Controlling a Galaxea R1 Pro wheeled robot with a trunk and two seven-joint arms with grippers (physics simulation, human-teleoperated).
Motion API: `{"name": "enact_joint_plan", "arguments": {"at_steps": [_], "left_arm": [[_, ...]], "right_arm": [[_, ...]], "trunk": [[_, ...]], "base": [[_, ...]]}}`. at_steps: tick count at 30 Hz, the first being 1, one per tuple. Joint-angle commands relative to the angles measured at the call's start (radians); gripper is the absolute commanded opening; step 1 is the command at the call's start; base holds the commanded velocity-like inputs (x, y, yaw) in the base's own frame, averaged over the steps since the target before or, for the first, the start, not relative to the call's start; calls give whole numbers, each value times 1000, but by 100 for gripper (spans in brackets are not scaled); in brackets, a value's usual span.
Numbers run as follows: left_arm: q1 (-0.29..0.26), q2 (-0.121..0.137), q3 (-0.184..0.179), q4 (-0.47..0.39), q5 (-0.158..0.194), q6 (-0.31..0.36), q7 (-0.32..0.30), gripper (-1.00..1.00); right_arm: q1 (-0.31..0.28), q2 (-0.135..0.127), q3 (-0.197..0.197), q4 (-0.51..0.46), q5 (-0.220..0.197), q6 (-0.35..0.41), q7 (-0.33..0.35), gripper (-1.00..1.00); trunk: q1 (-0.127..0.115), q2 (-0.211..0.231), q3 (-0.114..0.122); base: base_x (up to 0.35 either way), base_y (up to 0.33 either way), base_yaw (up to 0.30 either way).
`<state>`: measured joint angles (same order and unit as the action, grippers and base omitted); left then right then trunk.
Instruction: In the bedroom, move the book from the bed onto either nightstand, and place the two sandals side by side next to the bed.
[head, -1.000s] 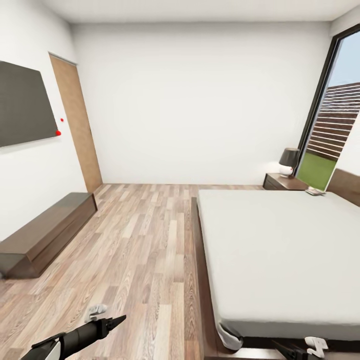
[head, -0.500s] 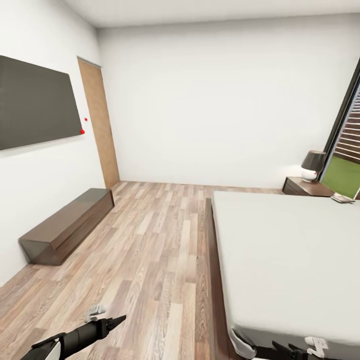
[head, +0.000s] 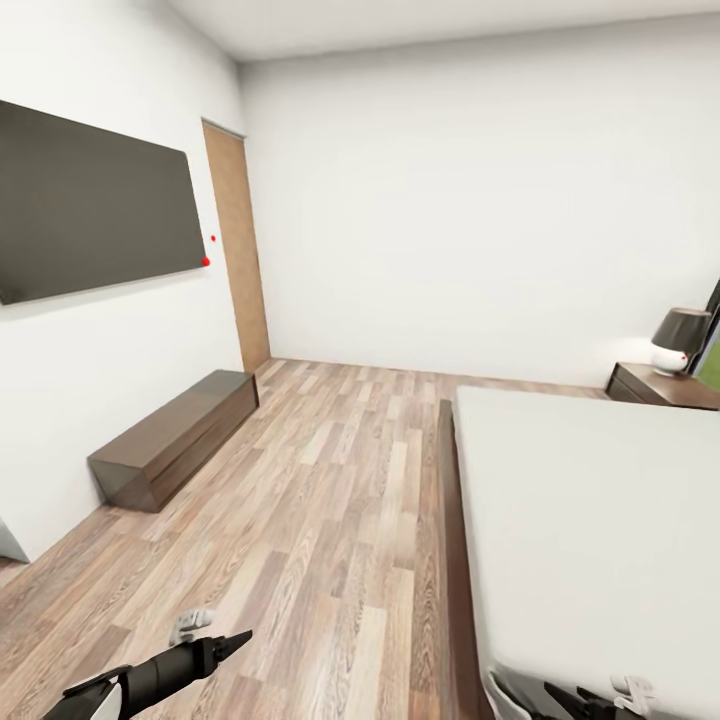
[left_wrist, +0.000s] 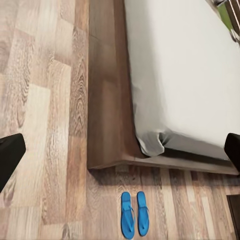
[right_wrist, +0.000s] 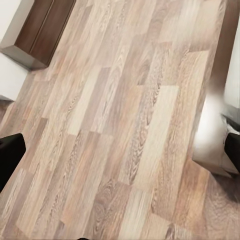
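As the head camera swings left past the bed (head: 600, 520), both sandals (left_wrist: 134, 214) sit paired beside its frame; the robot should turn back bookward, both grippers open, empty.

A wide strip of bare wood floor (head: 330, 500) runs open between the bed (head: 600, 520) and the long low cabinet (head: 175, 440) against the wall. By the bed's foot, two sandals (left_wrist: 135, 214) lie side by side on the planks.
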<state>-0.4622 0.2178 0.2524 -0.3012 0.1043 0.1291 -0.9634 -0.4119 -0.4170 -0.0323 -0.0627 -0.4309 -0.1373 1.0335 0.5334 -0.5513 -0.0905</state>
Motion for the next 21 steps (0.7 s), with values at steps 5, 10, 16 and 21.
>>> {"name": "enact_joint_plan", "arguments": {"at_steps": [5,10,16,21], "left_arm": [[-1,0,1,1,6,10,-2,100],[-1,0,1,9,6,10,0,100],[-1,0,2,14,6,9,0,100],[-1,0,2,14,6,9,0,100]], "right_arm": [[-1,0,-3,1,5,-7,3,100],[-1,0,-3,1,5,-7,3,100],[-1,0,-3,1,5,-7,3,100],[-1,0,-3,1,5,-7,3,100]], "trunk": [[0,-2,-2],[0,-2,-2],[0,-2,-2],[0,-2,-2]], "base": [[0,0,213],[0,0,211],[0,0,210],[0,0,209]]}}
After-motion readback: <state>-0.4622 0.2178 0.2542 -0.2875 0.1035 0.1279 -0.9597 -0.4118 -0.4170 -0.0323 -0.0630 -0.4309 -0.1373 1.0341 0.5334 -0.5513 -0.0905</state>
